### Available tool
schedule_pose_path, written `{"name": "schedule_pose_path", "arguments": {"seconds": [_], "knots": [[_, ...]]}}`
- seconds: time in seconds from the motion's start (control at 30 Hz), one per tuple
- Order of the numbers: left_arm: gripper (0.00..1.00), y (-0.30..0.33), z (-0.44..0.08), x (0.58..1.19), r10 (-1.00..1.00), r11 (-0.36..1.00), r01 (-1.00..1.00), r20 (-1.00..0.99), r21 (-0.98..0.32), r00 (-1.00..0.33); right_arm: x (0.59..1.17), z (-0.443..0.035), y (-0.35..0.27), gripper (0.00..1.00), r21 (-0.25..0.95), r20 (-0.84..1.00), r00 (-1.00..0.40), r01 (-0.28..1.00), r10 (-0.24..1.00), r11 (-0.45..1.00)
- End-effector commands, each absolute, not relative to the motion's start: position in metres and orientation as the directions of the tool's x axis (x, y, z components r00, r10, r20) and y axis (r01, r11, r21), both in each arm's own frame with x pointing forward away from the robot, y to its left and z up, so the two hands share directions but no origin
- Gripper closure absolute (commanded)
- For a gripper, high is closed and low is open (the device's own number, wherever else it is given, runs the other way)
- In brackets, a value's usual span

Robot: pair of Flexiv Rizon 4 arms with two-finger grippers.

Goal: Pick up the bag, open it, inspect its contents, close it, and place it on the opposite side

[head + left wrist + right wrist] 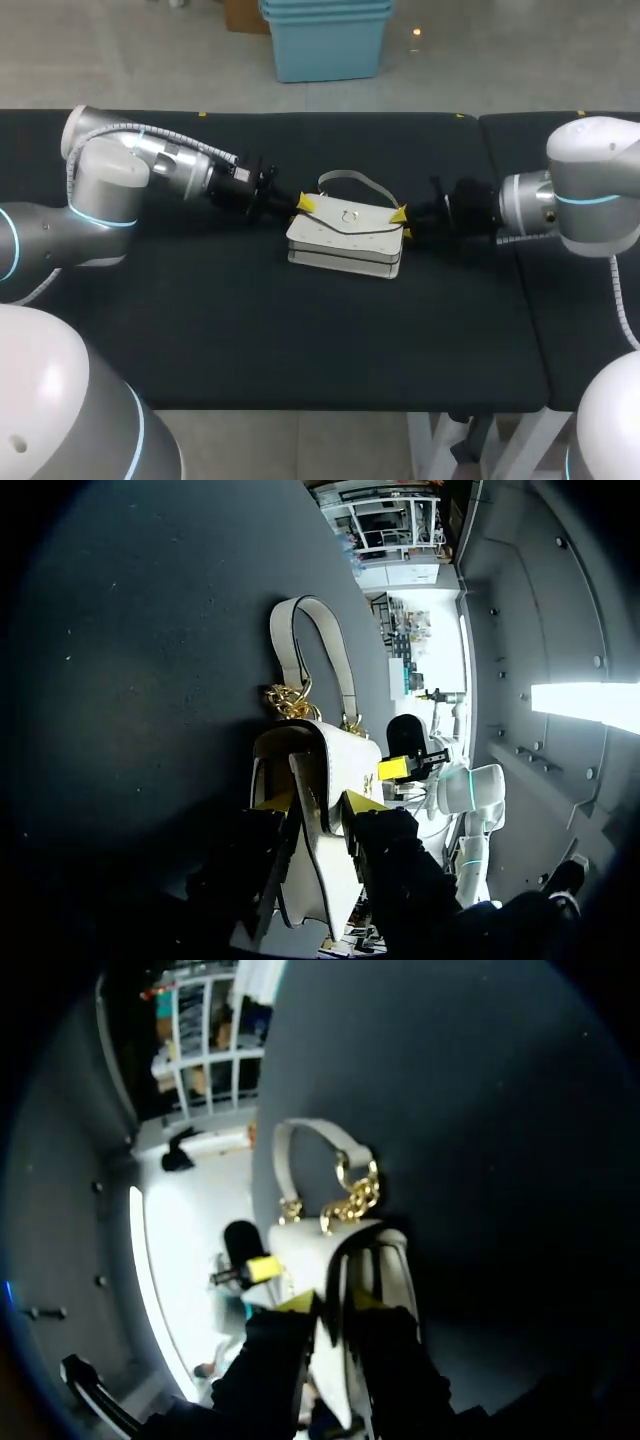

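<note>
Looking down, head view: white bag (pixel 345 238) lies mid-table (pixel 250 340), long axis running left to right, strap (pixel 350 176) arched on its far side. Left gripper (pixel 303 204) sits at one end, right gripper (pixel 401 215) at the other, equally near.

Left wrist view: yellow tips appear clamped on the bag's end panel.

Right wrist view: likewise clamped on the opposite end.

Judgement: the lift needs both arms rising together.
</note>
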State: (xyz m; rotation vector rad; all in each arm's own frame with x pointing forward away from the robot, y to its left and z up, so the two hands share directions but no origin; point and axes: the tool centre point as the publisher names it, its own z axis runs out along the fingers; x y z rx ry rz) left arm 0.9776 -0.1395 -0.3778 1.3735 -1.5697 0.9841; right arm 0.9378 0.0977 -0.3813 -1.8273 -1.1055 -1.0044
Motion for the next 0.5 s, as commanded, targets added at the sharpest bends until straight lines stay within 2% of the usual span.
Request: {"name": "schedule_pose_path", "arguments": {"seconds": [0.03, 0.1, 0.2, 0.23, 0.37, 0.5], "knots": [[0.05, -0.139, -0.378, 0.974, -0.347, 0.095, -0.994, 0.934, -0.058, -0.087, 0.938, -0.38, 0.101, 0.17, -0.195, 0.896, 0.309, 0.919, 0.319, -0.342], [0.12, -0.138, -0.374, 0.972, -0.341, 0.094, -0.993, 0.935, -0.071, -0.099, 0.938, -0.378, 0.101, 0.07, -0.189, 0.898, 0.303, 0.92, 0.319, -0.343], [0.23, -0.137, -0.368, 0.972, -0.336, 0.089, -0.993, 0.936, -0.082, -0.107, 0.939, -0.376, 0.102, 0.06, -0.181, 0.9, 0.296, 0.921, 0.32, -0.344], [0.31, -0.137, -0.366, 0.972, -0.332, 0.084, -0.993, 0.937, -0.083, -0.106, 0.939, -0.374, 0.103, 0.09, -0.178, 0.901, 0.293, 0.922, 0.319, -0.344], [0.49, -0.136, -0.363, 0.973, -0.318, 0.077, -0.994, 0.943, -0.08, -0.101, 0.939, -0.37, 0.104, 0.22, -0.169, 0.906, 0.284, 0.923, 0.316, -0.345], [0.52, -0.138, -0.362, 0.976, -0.313, 0.071, -0.995, 0.946, -0.069, -0.088, 0.939, -0.369, 0.104, 0.35, -0.162, 0.908, 0.277, 0.924, 0.314, -0.347]]}}
